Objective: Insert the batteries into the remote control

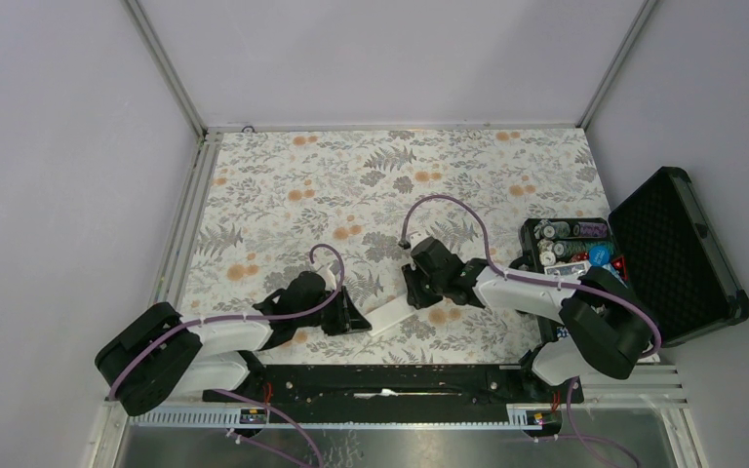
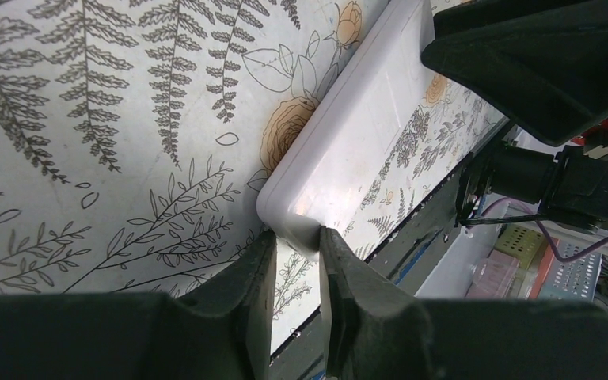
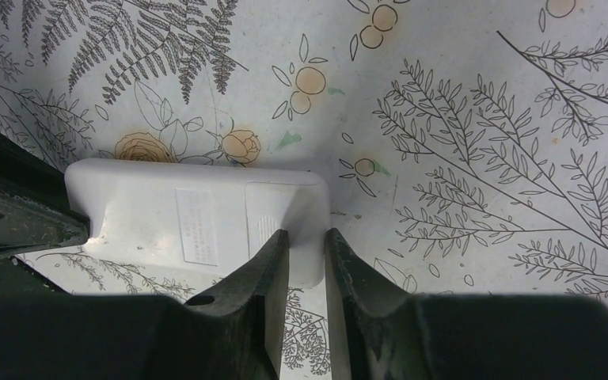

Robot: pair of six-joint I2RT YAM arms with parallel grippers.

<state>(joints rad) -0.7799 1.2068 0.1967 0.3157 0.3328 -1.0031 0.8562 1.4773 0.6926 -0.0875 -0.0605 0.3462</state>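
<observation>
Two pairs, left fingers and right fingers, narrow at opposite ends of the remote control, grip uncertain; likely light, stiff, slick, so pinch its long edges.

Two arms, same build. Left arm: white link shells between bulky black joint housings. Right arm: likewise. A purple cable loops along each, tied on at the links. Left gripper and right gripper all black. Fingers matte, wedge-shaped, faintly scuffed. Bases bolted to a black rail.
</observation>
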